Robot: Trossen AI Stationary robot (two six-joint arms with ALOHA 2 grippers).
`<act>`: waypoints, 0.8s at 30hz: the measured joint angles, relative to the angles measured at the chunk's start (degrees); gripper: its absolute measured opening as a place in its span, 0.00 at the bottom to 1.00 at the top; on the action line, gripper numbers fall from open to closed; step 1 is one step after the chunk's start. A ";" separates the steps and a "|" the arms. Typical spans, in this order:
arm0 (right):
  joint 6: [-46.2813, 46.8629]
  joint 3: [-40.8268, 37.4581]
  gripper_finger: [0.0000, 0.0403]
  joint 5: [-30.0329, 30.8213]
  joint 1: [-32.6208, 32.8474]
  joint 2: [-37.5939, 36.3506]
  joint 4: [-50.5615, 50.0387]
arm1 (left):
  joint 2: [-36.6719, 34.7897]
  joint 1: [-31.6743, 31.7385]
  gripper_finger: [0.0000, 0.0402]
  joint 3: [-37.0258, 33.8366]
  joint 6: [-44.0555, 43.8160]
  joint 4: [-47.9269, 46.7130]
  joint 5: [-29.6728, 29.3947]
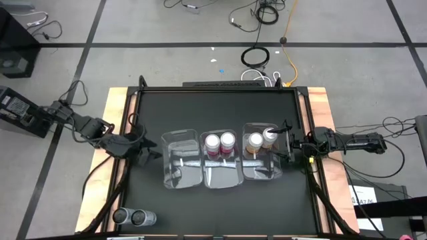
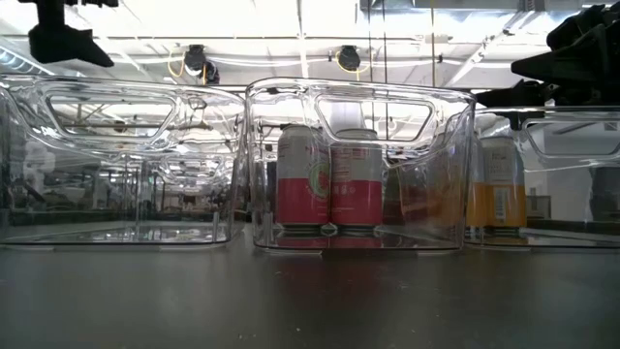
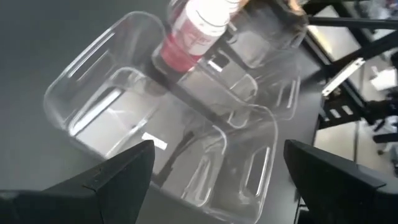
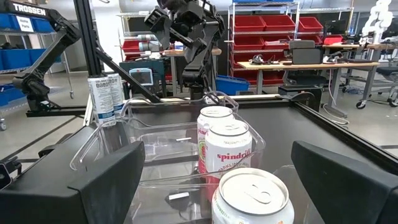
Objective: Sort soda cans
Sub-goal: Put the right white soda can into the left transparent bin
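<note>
Left gripper (image 1: 143, 152): we keep it open beside the empty bin (image 1: 181, 159), ready for silver cans (image 1: 133, 217).
Right gripper (image 1: 285, 141): open by orange cans (image 1: 261, 139), sorted.

Both arms are dark, near black, built of chunky jointed segments with rounded housings at the joints. The left arm (image 1: 87, 125) carries black cables that loop loosely beside its segments, and its base is a boxy black block at the table's edge. The right arm (image 1: 350, 141) has a smooth tubular forearm with a small yellow mark near the wrist. Each claw ends in two broad, flat, matte black fingers with angular, wedge-shaped tips: the left claw (image 3: 217, 171) and the right claw (image 4: 214, 180) look alike, plain and unmarked, with straight bevelled edges.
</note>
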 joint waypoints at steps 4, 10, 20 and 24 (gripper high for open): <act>0.00 0.00 0.99 0.00 -0.02 0.00 0.00 | 4.29 -0.07 0.91 4.24 -0.87 -4.03 0.07; 0.00 0.00 0.99 0.02 0.00 0.00 0.00 | 15.47 -0.08 0.91 17.33 -1.21 -15.26 3.51; 0.00 0.00 0.99 0.00 -0.02 0.00 0.00 | 31.08 -3.72 0.91 33.53 -12.09 -26.69 14.97; 0.00 -0.01 0.99 0.01 -0.02 0.00 0.00 | 34.13 -7.98 0.91 35.57 -22.32 -26.26 15.54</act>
